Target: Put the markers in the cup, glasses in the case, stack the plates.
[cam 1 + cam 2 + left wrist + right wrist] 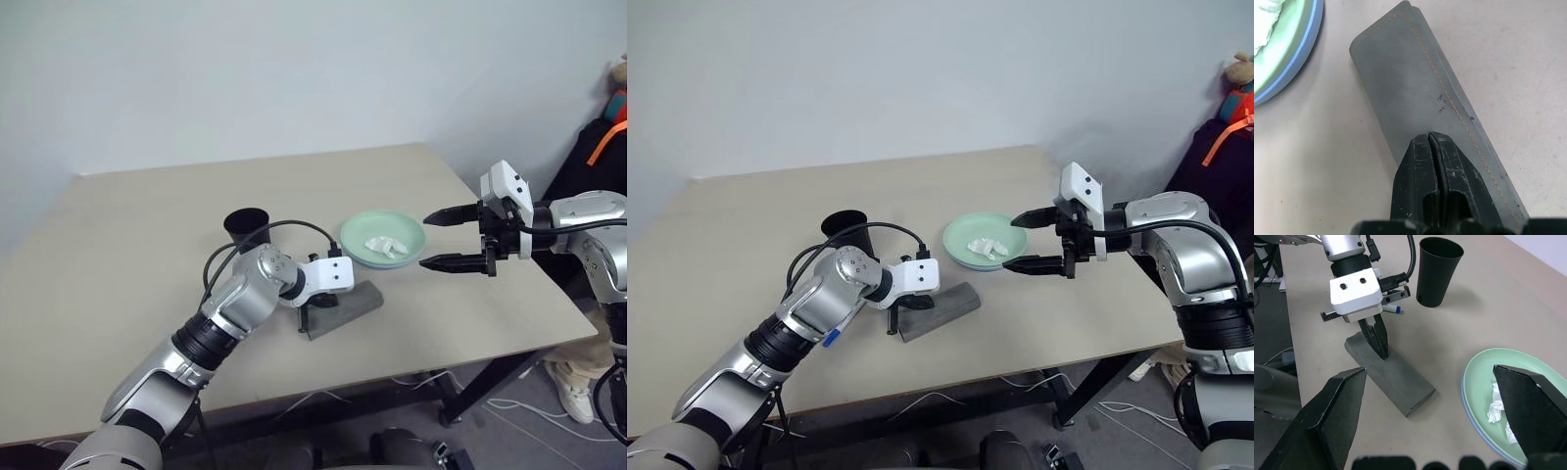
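Case (1391, 374): grey, lid down, flat on bench (127, 245) just beside the stacked plates (384, 238), mint green nested on light blue, crumpled tissue (384, 245) on top
Cup (1437, 271): black, upright, behind the case; a blue-ended marker (1393, 309) lies near its base
Left gripper (1377, 340): fingers pressed together, tips on the case lid
Right gripper (453, 240): spread wide, empty, hovering beside the plates
Handling: press straight down near the lid's free edge so it seats without the case skidding

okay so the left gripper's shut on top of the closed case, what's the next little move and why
Probably lift the left gripper off the case and go for the blue-capped marker lying behind it near the cup. The case's lid is down, the plates are stacked, and that marker is still on the table.
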Controlling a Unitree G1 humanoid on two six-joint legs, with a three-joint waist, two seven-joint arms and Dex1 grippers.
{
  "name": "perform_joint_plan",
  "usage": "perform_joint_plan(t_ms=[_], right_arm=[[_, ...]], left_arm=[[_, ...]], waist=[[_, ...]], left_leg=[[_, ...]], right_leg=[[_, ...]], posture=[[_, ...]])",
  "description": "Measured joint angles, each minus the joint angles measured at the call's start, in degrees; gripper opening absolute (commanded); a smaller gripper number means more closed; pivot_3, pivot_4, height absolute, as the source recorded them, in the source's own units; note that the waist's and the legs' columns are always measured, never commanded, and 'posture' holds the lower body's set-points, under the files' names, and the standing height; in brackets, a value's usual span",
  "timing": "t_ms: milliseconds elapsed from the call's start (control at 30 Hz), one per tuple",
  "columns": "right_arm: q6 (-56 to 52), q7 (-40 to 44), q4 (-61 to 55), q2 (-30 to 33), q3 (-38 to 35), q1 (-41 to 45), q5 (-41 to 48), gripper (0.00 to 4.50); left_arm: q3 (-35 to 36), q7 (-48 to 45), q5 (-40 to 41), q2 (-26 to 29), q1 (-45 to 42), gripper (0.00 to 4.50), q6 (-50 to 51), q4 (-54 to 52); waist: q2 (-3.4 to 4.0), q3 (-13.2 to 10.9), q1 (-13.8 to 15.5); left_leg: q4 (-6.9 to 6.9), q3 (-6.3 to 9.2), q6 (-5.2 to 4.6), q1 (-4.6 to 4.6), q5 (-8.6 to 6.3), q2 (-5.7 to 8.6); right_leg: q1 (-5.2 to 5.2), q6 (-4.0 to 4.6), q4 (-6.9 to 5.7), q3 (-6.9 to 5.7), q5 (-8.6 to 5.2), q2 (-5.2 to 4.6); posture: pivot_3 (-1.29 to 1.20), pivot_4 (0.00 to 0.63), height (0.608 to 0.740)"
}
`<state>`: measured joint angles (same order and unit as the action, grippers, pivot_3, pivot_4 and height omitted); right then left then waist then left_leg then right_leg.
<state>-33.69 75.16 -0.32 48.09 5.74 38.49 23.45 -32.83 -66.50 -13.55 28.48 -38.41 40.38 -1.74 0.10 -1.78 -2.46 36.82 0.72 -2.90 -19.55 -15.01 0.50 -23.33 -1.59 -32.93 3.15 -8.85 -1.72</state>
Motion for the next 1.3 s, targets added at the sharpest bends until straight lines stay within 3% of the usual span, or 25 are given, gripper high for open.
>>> perform_joint_plan(t_ms=[267, 500, 700, 1000, 1300], right_arm=[[0.33, 0.04, 0.26, -0.04, 0.07, 0.02, -0.06, 4.50], [0.87, 0.58, 1.89, -0.10, 0.26, 0.41, -0.55, 4.50], [1.52, 1.20, 2.47, -1.02, 0.94, 2.07, -1.09, 4.50], [2.86, 2.03, 5.06, -2.57, 2.34, 3.80, -1.85, 4.50], [2.97, 2.30, 5.78, -3.62, 2.52, 3.83, -2.24, 4.50]], left_arm=[[6.59, 5.09, 2.56, 0.71, -0.79, 0.03, 6.06, 1.18], [15.01, 8.33, 6.84, 5.23, -0.31, 2.34, 17.97, -4.57], [16.54, 11.84, 10.24, 6.67, 2.68, 4.47, 24.89, -8.99], [17.24, 20.79, 12.70, 6.54, 3.22, 4.49, 37.45, -10.41], [14.49, 26.06, 15.99, 6.73, 3.07, 4.49, 42.93, -6.62]], waist=[[-0.01, 0.00, 0.00], [-0.01, -0.01, -0.17], [-0.06, -0.01, -0.13], [-0.07, -0.01, -0.15], [-0.07, -0.01, -0.17]], left_leg=[[-0.01, 0.01, 0.00, -0.02, 0.00, -0.01], [-0.04, 0.02, 0.00, -0.04, 0.00, -0.01], [-0.01, 0.04, 0.01, -0.04, 0.00, -0.01], [-0.03, 0.05, 0.01, -0.04, 0.00, -0.01], [-0.02, 0.05, 0.02, -0.04, 0.00, 0.00]], right_leg=[[-0.03, -0.01, -0.01, -0.01, 0.00, 0.02], [-0.06, -0.01, 0.00, -0.01, 0.01, 0.01], [-0.05, -0.01, 0.00, -0.03, 0.01, 0.00], [-0.05, -0.02, -0.01, -0.04, 0.01, 0.01], [-0.06, -0.02, -0.03, -0.03, 0.01, 0.01]], posture=[[0.00, 0.000, 0.727], [0.00, 0.000, 0.727], [0.00, 0.000, 0.727], [0.00, 0.000, 0.727], [0.00, 0.000, 0.727]])
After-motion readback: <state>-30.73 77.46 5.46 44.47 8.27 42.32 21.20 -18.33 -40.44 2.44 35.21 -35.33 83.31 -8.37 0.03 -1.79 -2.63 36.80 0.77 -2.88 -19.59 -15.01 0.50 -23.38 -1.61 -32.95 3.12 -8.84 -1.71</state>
